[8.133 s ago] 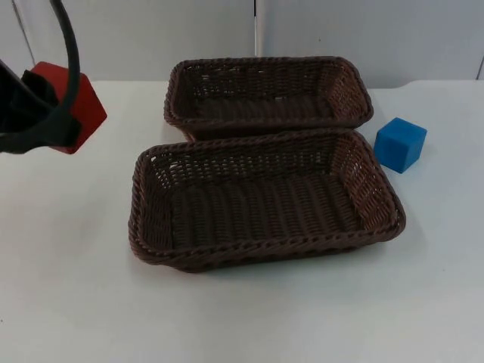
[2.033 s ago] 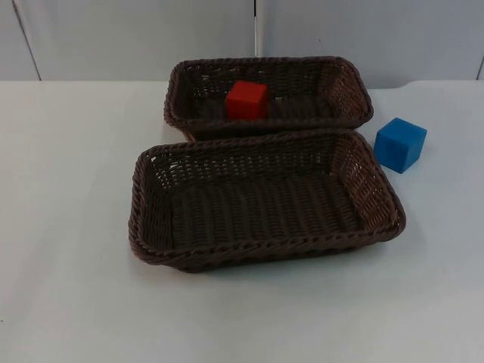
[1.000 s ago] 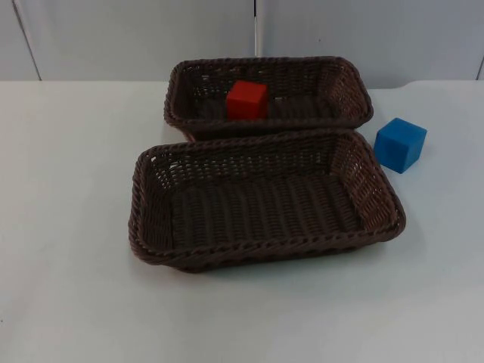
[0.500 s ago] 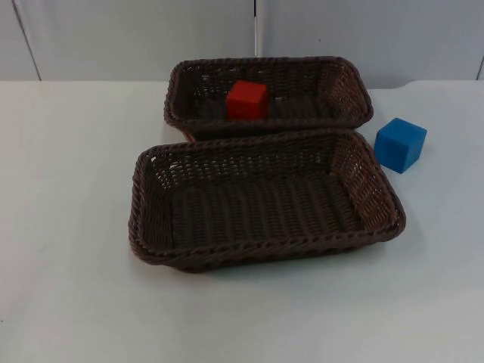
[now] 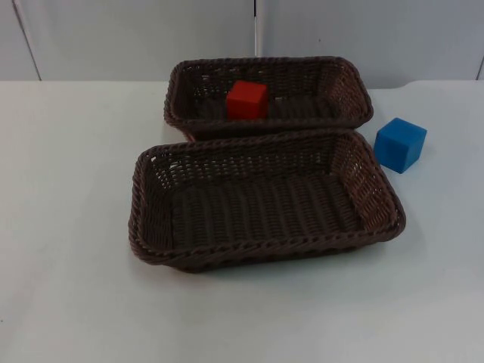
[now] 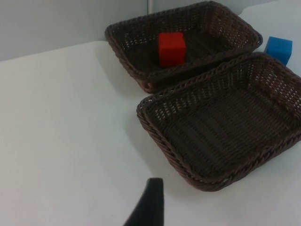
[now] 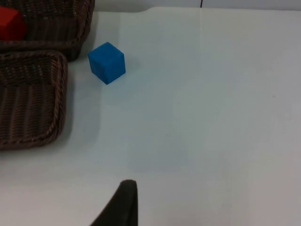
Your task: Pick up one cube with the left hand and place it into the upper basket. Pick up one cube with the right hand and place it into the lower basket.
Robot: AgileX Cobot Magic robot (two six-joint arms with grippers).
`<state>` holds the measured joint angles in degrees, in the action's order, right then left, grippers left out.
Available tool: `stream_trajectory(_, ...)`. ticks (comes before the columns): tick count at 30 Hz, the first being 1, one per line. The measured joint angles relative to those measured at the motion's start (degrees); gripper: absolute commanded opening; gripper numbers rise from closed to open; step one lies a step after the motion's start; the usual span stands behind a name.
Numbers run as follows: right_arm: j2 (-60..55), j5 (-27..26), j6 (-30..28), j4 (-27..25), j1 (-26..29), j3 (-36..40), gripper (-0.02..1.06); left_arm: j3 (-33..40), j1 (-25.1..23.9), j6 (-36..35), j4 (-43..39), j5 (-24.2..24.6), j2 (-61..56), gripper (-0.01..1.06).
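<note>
A red cube [image 5: 247,99] [image 6: 171,47] [image 7: 9,23] lies inside the upper brown wicker basket [image 5: 265,62] [image 6: 123,56] [image 7: 70,44]. The lower basket [image 5: 257,253] [image 6: 155,132] [image 7: 60,94] in front of it holds nothing. A blue cube [image 5: 400,144] [image 6: 278,47] [image 7: 107,62] stands on the white table just right of the two baskets, touching neither. My left gripper [image 6: 149,207] hangs over bare table well left of the baskets. My right gripper [image 7: 123,202] hangs over bare table to the right of the blue cube, well apart from it.
The baskets sit close together, long sides almost touching. White table [image 5: 68,227] stretches to the left, right and front of them. The grey partition wall [image 5: 136,38] stands directly behind the upper basket.
Eight seconds ago my left gripper held the red cube at the table's far left. The cube now lies in the upper basket and the arm has left the top view. Nothing on the table moved in the last two seconds.
</note>
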<state>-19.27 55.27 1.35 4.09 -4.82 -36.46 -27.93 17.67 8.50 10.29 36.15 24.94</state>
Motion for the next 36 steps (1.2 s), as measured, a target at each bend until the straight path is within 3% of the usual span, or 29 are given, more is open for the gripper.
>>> stream_trajectory(6,-13.09,-4.36,0.00,0.00,0.00,-2.84,1.05,0.00,0.00,0.00,0.00,0.00,0.00,0.83)
stream_trajectory(29,-50.76,-5.48,-1.35,-1.14,0.00,-20.88,1.05,0.00,0.00,-0.06,0.00,-0.10,-0.08,0.83)
stream_trajectory(36,-60.54,-7.17,-6.80,-4.09,0.00,-25.52,1.05,0.00,0.00,-0.06,0.00,-0.10,-0.08,0.83)
